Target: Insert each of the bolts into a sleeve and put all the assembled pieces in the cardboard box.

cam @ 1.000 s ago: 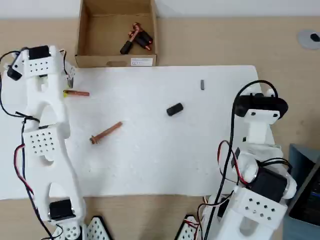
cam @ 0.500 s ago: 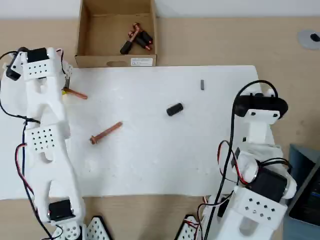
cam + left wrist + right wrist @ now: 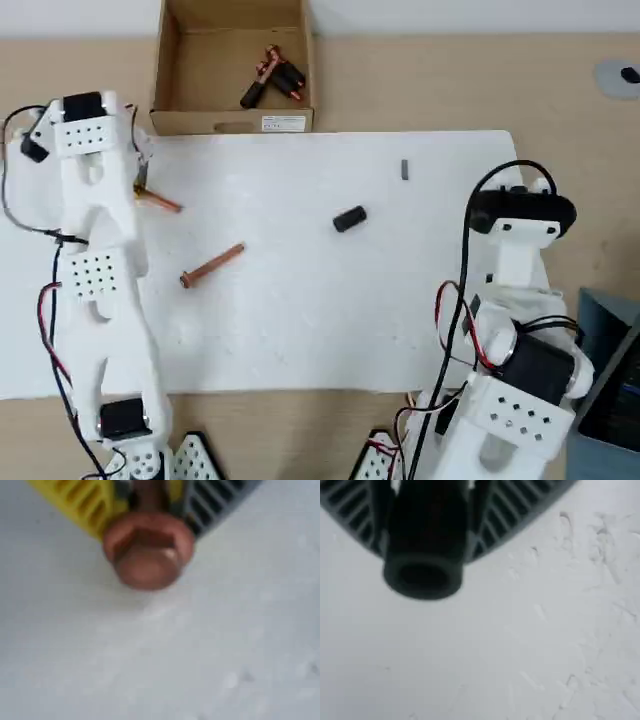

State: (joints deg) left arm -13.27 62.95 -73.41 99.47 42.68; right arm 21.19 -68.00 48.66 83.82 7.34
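Bolt [image 3: 160, 202]: tilting, swinging away from cardboard box [image 3: 230, 122]
Left gripper [image 3: 150, 494]: clamping it, readying insertion
Right gripper [image 3: 427, 507]: clasping sleeve [image 3: 423, 575]

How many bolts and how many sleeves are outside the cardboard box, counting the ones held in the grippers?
Bolts: 2, one bolt in the left gripper, one loose bolt.
Sleeves: 2, one sleeve in the right gripper, one loose sleeve.
Total: 4.

I have open mat [image 3: 300, 330] in front of the cardboard box [image 3: 200, 122], broken by a loose bolt [image 3: 212, 265] and a black sleeve [image 3: 349, 218] lying well apart. The left arm [image 3: 95, 225] stands just beside the box's front left corner.
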